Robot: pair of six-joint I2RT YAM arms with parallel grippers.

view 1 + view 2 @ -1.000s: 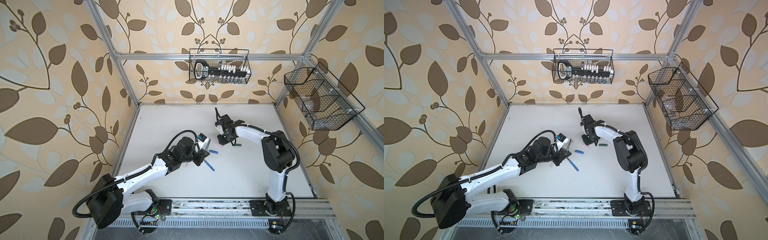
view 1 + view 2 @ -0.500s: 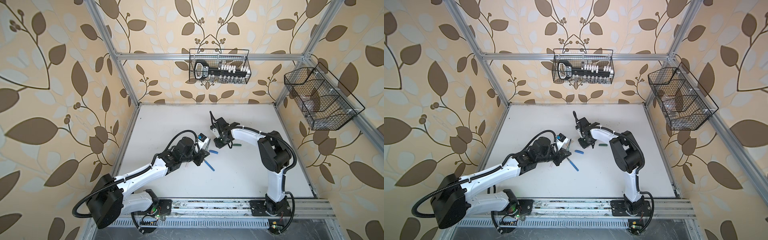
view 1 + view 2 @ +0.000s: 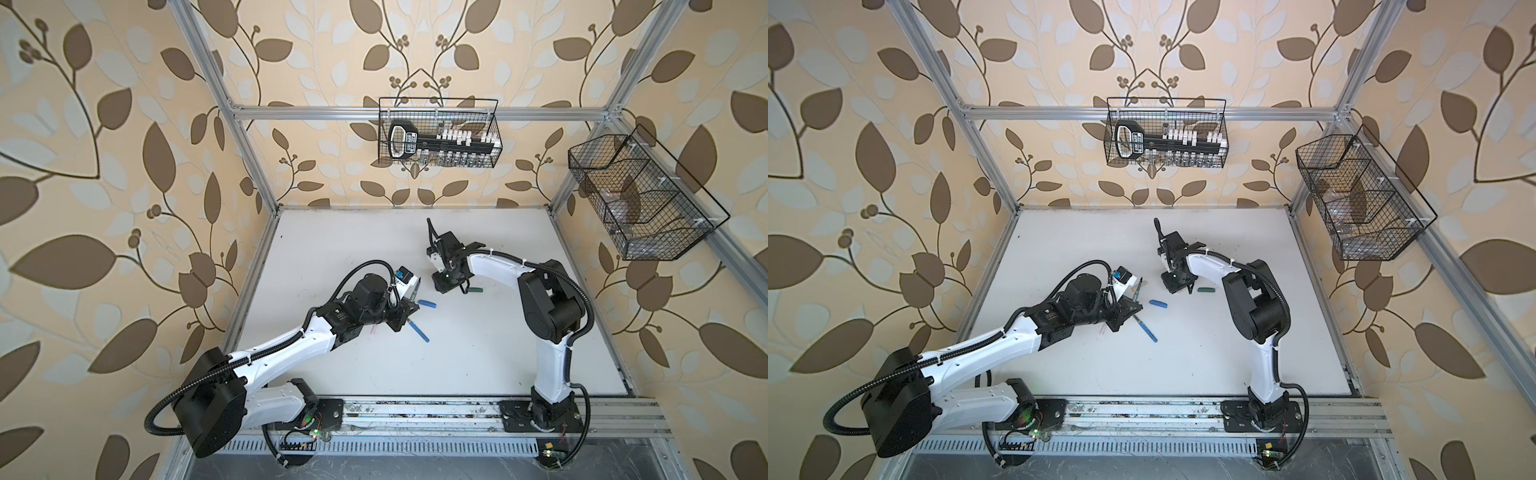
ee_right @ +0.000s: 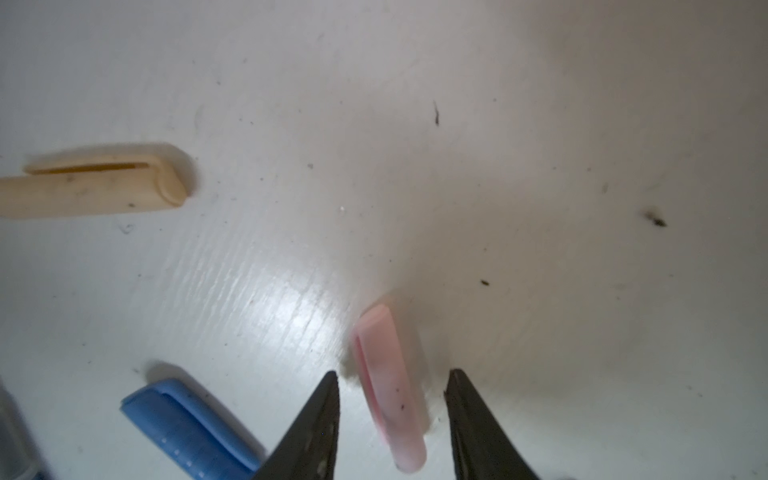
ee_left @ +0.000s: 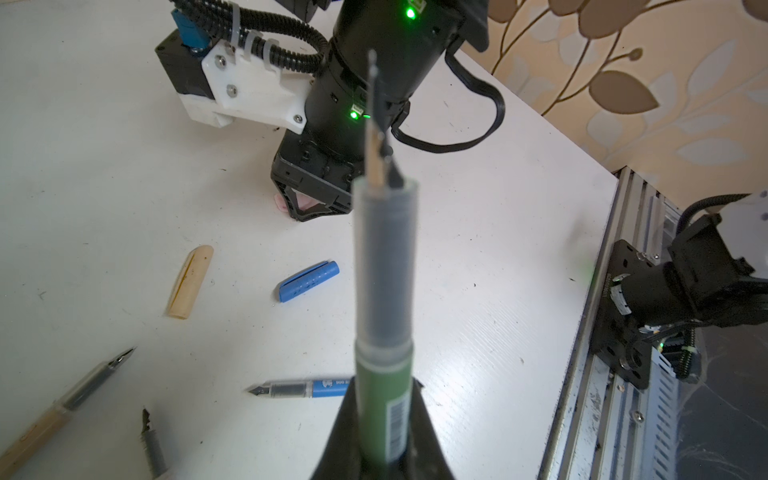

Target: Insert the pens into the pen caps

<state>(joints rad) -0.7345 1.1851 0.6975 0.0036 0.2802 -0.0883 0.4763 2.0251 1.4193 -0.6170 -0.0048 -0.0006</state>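
The thin dark green pen point(image 3: 1137, 288), mid-frame in a top view, was squeezed by the left gripper point(image 5: 384, 399). The right gripper point(image 4: 393, 374) gaped around the short pink plastic cap point(image 4: 380, 340), not touching. The upper-middle black wire basket point(image 3: 436, 99) held a black-and-white tool point(image 3: 403, 139).

Scuffed white tabletop point(image 3: 478, 365), black wire basket point(image 3: 436, 99) hung on the back wall, second wire basket point(image 3: 681, 183) hung at the right, leaf-patterned wallpaper point(image 3: 104, 166), aluminium frame point(image 3: 316, 111).
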